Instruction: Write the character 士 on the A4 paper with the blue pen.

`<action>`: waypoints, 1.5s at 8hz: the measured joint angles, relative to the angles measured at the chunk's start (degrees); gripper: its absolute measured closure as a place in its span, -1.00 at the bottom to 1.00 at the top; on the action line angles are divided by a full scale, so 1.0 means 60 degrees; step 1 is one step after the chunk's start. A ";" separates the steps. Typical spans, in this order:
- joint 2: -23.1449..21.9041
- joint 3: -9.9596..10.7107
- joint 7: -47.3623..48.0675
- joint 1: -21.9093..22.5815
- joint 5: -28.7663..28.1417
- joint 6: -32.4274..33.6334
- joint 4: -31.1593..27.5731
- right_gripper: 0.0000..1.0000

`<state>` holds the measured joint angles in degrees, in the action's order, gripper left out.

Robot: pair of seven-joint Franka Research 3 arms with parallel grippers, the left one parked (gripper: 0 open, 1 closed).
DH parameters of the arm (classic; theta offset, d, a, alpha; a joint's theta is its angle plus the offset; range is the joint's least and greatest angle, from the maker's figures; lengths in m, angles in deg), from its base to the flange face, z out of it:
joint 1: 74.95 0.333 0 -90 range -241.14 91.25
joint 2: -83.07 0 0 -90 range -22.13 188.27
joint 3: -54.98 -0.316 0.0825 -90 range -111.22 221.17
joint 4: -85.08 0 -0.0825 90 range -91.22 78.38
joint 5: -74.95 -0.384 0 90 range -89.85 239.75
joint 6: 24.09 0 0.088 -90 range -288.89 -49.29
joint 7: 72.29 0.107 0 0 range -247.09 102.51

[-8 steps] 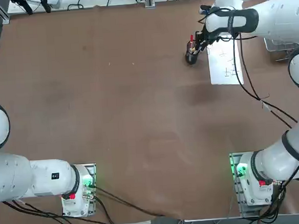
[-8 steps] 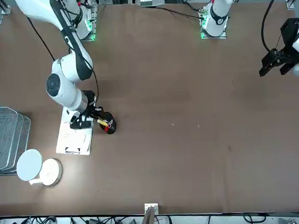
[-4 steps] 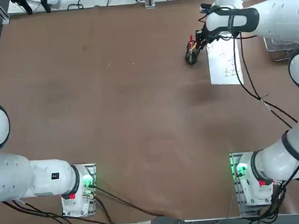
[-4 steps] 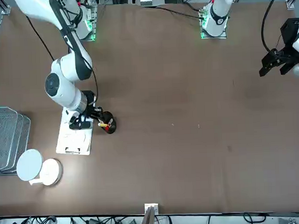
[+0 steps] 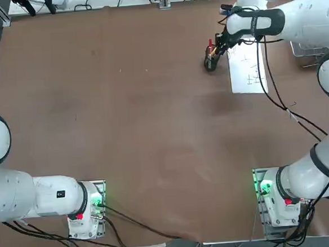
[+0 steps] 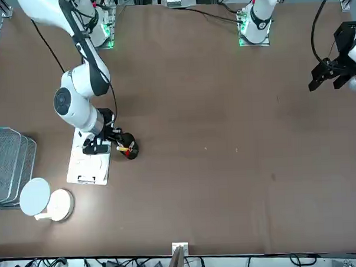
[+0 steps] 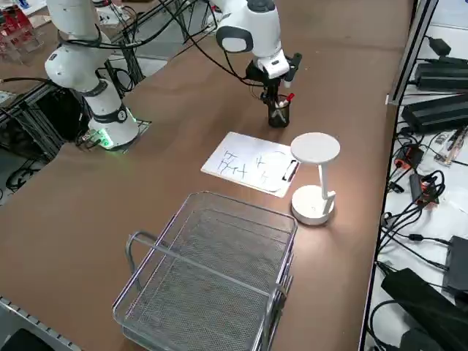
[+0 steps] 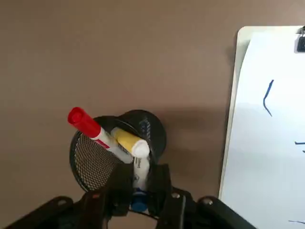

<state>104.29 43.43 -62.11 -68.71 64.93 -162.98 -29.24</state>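
Step in hand: pick-up of the pen from its holder. The right gripper (image 8: 139, 188) sits at the rim of the black wire-mesh pen cup (image 8: 116, 145), jaws pressed onto a thin white-barrelled pen with a blue end, the blue pen (image 8: 138, 183). The pen stands in the cup, leaning toward the gripper; it is not lifted clear. Nothing of this stroke set is on paper yet from this grasp, so I judge the task at its opening stage.

Location: cup stands on the brown counter (image 5: 153, 130) just beside the long edge of the A4 paper (image 5: 248, 69), far end of the counter on the robot's right. The sheet is white and flat, with a dark clip at one short edge and several thin blue handwritten marks across it; bare space remains among them.

Next move, as judged: raise the pen straight out of the cup so that it does not drag the neighbours or tip the light mesh cup, carry it over to a bare part of the sheet, then lower tip-down.

Materials and shapes:
- Cup: round, open mesh wall, dark solid rim; likely light.
- Red-capped marker (image 8: 93, 130): white barrel, glossy red cap, leaning out over the rim.
- Yellow marker (image 8: 128, 141): stubby, white end, lying against the blue pen.
- Counter: matte, smooth, uniform brown.
- Beyond the paper: white disc-headed lamp (image 7: 314, 179) on a round base, smooth plastic; silver wire basket (image 7: 208, 281), rectangular, fine grid.
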 joint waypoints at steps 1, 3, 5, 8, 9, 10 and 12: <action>-0.0005 0.0004 -0.0002 -0.0001 0.0000 0.0254 0.0103 0.59; -0.0050 0.0033 -0.0004 -0.0002 0.0000 0.1072 0.0540 0.59; -0.0245 0.0108 -0.0007 -0.0017 0.0000 0.1724 0.0846 0.59; -0.0637 0.0184 -0.0024 -0.0184 0.0000 0.2582 0.0963 0.59; -0.0766 0.0191 -0.0033 -0.0245 -0.0001 0.3015 0.1091 0.59; -0.0859 0.0203 -0.0033 -0.0275 -0.0001 0.3414 0.1276 0.59; -0.0912 0.0232 -0.0035 -0.0285 -0.0002 0.3730 0.1448 0.59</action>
<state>98.82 44.83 -62.31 -70.42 64.92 -140.60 -20.55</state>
